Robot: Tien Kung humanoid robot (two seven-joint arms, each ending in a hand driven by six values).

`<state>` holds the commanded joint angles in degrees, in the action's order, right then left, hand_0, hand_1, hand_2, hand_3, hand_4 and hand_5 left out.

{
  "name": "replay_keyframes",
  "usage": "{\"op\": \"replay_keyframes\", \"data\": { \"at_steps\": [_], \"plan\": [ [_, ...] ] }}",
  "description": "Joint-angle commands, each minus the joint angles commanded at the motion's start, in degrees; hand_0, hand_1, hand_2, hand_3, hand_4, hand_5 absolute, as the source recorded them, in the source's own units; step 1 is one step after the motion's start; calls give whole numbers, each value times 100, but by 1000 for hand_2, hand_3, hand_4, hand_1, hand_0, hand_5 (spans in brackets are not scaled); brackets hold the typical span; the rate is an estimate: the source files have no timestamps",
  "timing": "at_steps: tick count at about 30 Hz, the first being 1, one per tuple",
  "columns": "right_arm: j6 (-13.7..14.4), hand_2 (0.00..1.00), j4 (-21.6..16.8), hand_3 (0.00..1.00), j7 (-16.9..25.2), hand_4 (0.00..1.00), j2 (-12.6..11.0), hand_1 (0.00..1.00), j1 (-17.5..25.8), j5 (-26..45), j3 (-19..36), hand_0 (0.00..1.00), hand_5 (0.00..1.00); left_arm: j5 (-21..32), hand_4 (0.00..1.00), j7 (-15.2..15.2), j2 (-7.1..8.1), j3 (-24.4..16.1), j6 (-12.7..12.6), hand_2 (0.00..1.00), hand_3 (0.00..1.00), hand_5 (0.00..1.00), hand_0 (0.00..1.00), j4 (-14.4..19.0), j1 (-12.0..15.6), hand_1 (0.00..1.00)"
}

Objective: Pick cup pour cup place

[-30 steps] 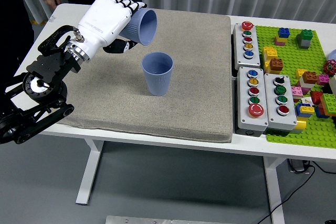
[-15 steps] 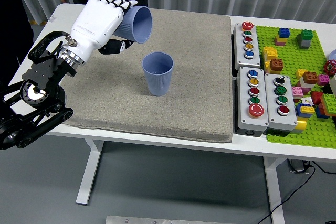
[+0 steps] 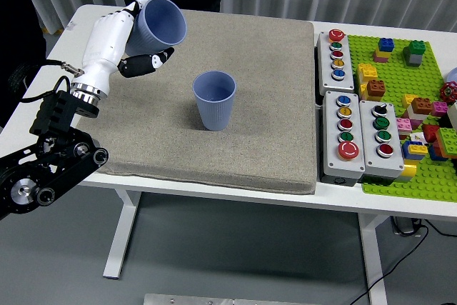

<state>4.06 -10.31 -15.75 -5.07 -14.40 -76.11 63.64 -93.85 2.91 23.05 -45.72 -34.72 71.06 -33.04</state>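
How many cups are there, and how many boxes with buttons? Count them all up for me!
Blue cups: 2, one held tilted in the left hand (held cup), one standing cup on the grey mat
Button boxes: 3 ()
Green brick baseplate: 1
Total: 6

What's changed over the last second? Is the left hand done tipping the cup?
The left hand, keeping its grip on the held cup, has drawn back left, away from the standing cup, turning the mouth from sideways-down to more upward. The standing cup, grey mat, button boxes and brick plate are unmoved.
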Motion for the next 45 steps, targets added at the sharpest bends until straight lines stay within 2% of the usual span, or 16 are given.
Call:
{"op": "replay_keyframes", "data": {
  "at_steps": [2, 4, 7, 10, 14, 16, 18, 29, 33, 34, 39, 40, 45],
  "plan": [
    [0, 570, 0, 579, -2, 2, 8, 641, 4, -20, 11, 673, 105, 484, 635, -202, -105, -150, -112, 528, 536, 139, 537, -61, 119, 520],
    [-2, 571, 0, 580, -1, 2, 15, 641, 14, -25, 9, 673, 106, 1006, 635, -545, -307, -418, -226, 531, 537, 139, 537, -175, 315, 523],
    [-2, 571, 0, 580, 0, 2, 22, 641, 19, -39, 14, 673, 106, 1710, 635, -872, -474, -588, -226, 531, 537, 139, 537, -287, 436, 523],
    [2, 571, 0, 579, 5, 2, 24, 641, 18, -19, -21, 674, 109, 2453, 636, -1256, -761, -791, -226, 537, 543, 137, 539, -566, 596, 535],
    [11, 571, 0, 579, 7, 2, 37, 641, 20, 23, -57, 674, 109, 3036, 636, -1571, -1012, -960, -226, 537, 543, 137, 539, -851, 731, 535],
    [14, 572, 0, 579, 7, 2, 41, 641, 20, 35, -65, 673, 110, 3066, 640, -1611, -1042, -983, -226, 548, 549, 146, 559, -887, 751, 552],
    [24, 572, 0, 579, 13, 2, 59, 641, 21, 110, -124, 673, 110, 3162, 640, -1873, -1130, -1029, -226, 548, 549, 146, 559, -994, 828, 552],
    [24, 572, 0, 578, 10, 2, 100, 641, 11, 183, -209, 673, 115, 3737, 645, -2544, -1312, -829, -226, 549, 549, 160, 568, -1280, 1038, 555],
    [24, 572, 0, 578, 13, 2, 98, 641, 3, 193, -210, 673, 115, 3796, 645, -2598, -1344, -753, -226, 549, 549, 160, 568, -1397, 1070, 555],
    [28, 572, 0, 578, 18, 2, 96, 641, 1, 209, -223, 674, 117, 3840, 690, -2619, -1353, -733, -226, 583, 572, 210, 588, -1440, 1078, 591],
    [32, 572, 0, 578, 24, 2, 94, 641, 1, 241, -249, 674, 117, 3920, 690, -2677, -1373, -722, -226, 583, 572, 210, 588, -1536, 1128, 591],
    [32, 571, 0, 578, 24, 2, 95, 641, 2, 242, -254, 673, 114, 3901, 736, -2664, -1375, -724, -226, 610, 603, 270, 616, -1545, 1143, 613],
    [33, 571, 0, 578, 24, 2, 99, 641, 8, 260, -288, 673, 114, 3903, 736, -2693, -1414, -719, -226, 610, 603, 270, 616, -1615, 1232, 613]
  ]
}}
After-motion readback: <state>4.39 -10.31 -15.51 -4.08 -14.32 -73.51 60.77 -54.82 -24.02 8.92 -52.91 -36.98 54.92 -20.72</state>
